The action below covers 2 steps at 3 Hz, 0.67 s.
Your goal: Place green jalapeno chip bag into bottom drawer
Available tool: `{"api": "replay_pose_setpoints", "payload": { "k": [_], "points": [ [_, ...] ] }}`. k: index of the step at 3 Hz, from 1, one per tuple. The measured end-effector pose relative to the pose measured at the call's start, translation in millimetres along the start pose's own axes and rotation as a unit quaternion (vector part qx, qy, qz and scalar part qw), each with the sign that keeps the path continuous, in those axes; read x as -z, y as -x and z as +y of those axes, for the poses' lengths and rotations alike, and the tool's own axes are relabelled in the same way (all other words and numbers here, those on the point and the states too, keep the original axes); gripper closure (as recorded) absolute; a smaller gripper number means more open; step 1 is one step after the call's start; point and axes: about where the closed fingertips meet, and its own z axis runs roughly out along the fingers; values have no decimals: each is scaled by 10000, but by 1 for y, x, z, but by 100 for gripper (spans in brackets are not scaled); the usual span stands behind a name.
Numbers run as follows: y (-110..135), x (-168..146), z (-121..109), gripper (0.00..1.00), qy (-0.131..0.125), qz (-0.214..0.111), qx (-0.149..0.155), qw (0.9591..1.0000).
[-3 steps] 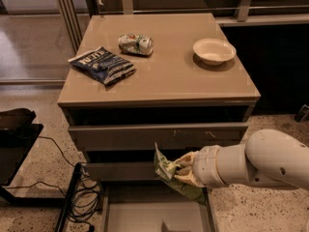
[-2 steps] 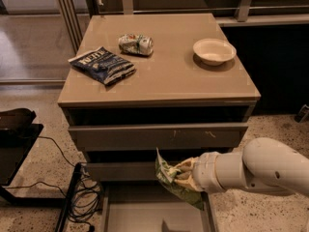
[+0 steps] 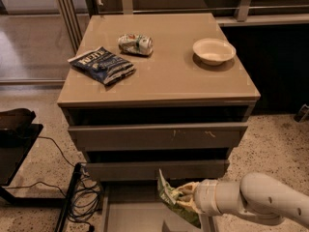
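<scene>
Gripper: your two-finger gripper (image 3: 187, 197) sits low in the view, at the end of the thick white arm (image 3: 260, 203) that reaches in from the lower right. It is in front of the cabinet, over the right part of the pulled-out drawer.
Grip: the fingers are pinched on the bag, though the crinkled foil hides most of them from you.
Bag: the crinkly light-green jalapeno chip bag (image 3: 170, 196) stands tilted on edge, with its top corner in front of the middle drawer front and its lower end over the open tray. You cannot tell whether it touches the tray floor.
Bottom drawer: the shallow grey-brown bottom drawer (image 3: 133, 217) is pulled out toward you, showing a flat grey floor and thin sides. The lower edge of the view cuts it off.
Upper drawers: two plain grey-brown drawer fronts (image 3: 157, 136) above it are pushed in.
Cabinet top: on the smooth tan cabinet top (image 3: 169, 79) you see a dark blue chip bag (image 3: 102, 65) lying flat at the left. A crushed pale can (image 3: 135, 44) lies on its side just behind it, and a round white bowl (image 3: 214, 50) stands well apart at the right.
Floor: a tangle of black cables (image 3: 83, 199) lies on the speckled floor left of the cabinet.
</scene>
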Motion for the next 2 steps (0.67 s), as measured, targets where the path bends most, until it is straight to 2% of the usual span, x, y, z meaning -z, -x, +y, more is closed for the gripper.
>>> {"api": "replay_pose_setpoints", "payload": {
  "k": [1, 2],
  "points": [
    [-47, -22, 3, 100, -11, -172, 117, 9998],
    [-95, -48, 10, 100, 39, 87, 119, 9999]
  ]
}}
